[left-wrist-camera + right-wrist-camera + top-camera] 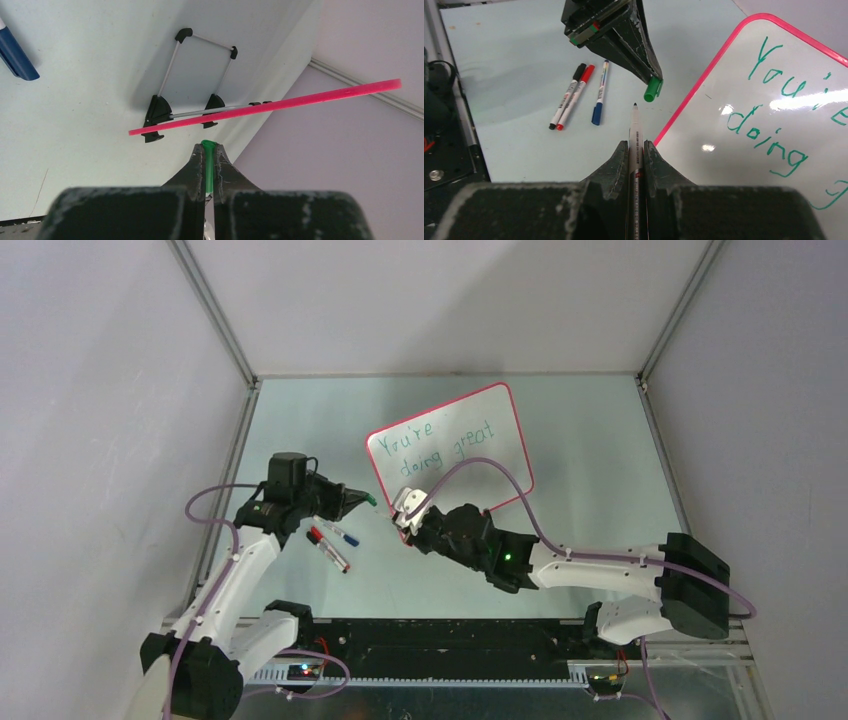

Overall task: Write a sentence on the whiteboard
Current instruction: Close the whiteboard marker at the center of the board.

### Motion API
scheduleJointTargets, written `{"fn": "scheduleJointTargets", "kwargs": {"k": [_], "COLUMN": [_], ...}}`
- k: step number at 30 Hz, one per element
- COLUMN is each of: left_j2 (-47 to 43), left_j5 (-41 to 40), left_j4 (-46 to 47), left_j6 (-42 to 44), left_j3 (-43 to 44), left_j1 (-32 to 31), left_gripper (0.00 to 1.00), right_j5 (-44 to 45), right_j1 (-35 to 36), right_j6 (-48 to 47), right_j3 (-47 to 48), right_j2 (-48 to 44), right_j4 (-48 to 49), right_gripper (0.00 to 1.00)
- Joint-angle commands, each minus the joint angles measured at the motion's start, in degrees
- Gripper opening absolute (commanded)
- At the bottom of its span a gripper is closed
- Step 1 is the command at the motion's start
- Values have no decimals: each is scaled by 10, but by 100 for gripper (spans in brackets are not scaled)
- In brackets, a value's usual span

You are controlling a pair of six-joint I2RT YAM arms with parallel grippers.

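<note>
The whiteboard (pixel 455 440) stands tilted at mid table, with a pink rim and green writing "You're doing great". In the right wrist view the whiteboard (pixel 774 100) fills the right side. My right gripper (pixel 636 144) is shut on a white marker (pixel 634 125) whose bare tip points just left of the board's lower-left edge. My left gripper (pixel 208 146) is shut on a green cap (pixel 208 165). The green cap (pixel 652 90) hangs just beyond the marker tip, apart from it. In the top view the left gripper (pixel 368 500) and right gripper (pixel 405 510) face each other.
Three capped pens lie on the table left of the board: black (pixel 566 102), red (pixel 574 97) and blue (pixel 599 97). From behind, the board shows as a pink edge (pixel 265 107) on black clip feet (pixel 157 112) with a wire stand. Enclosure walls surround the table.
</note>
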Motion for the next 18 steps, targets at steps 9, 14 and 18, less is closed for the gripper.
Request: {"fn": "scheduleJointTargets", "kwargs": {"k": [9,14,18], "left_j2": [-25,-29,-25], "left_j5": [25,19,20], "left_j4": [9,6,7], "left_j6": [-9,-8,-6], "left_j3": [-3,-4,-6], "left_j1": [2,4,5], "left_gripper": [0,0,0], "right_j5": [46,48,47], "right_j1": [7,7,8], "right_j6": [-33,-36,-39], "right_j3": [29,32,32], "right_j2": [24,25,18], "right_j4": [35,37,35], "right_gripper": [0,0,0]}}
